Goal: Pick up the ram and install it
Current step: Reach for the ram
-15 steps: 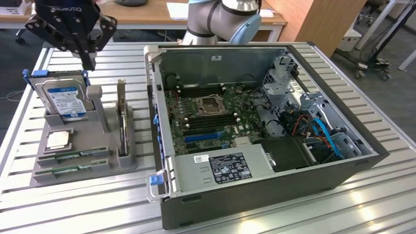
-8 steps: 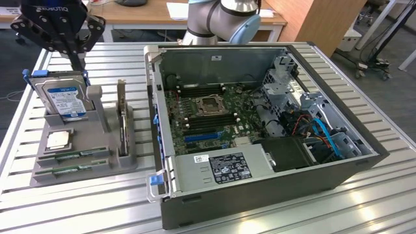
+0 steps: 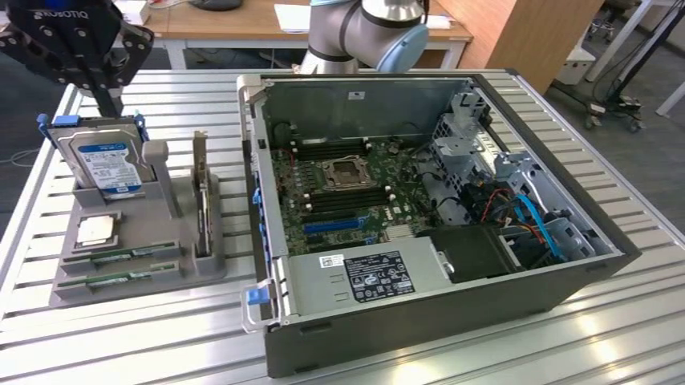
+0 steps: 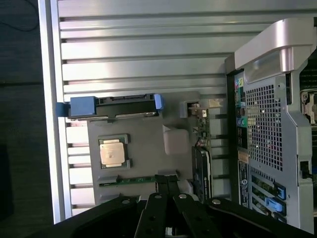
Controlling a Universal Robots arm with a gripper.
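Observation:
Two rams, thin green sticks, lie in slots at the front of a grey holder: one ram lies behind the other ram. My black gripper hangs high over the holder's back end, above the hard drive, with its fingers pressed together on nothing. In the wrist view the shut gripper points down at the holder, and one green ram shows beside the fingertips, well below them. The open computer case holds the motherboard with its dark memory slots.
The holder also carries a processor chip and an upright dark expansion card. The case stands right beside the holder on a ribbed metal table. The arm's base rises behind the case. The table's edge lies near the holder.

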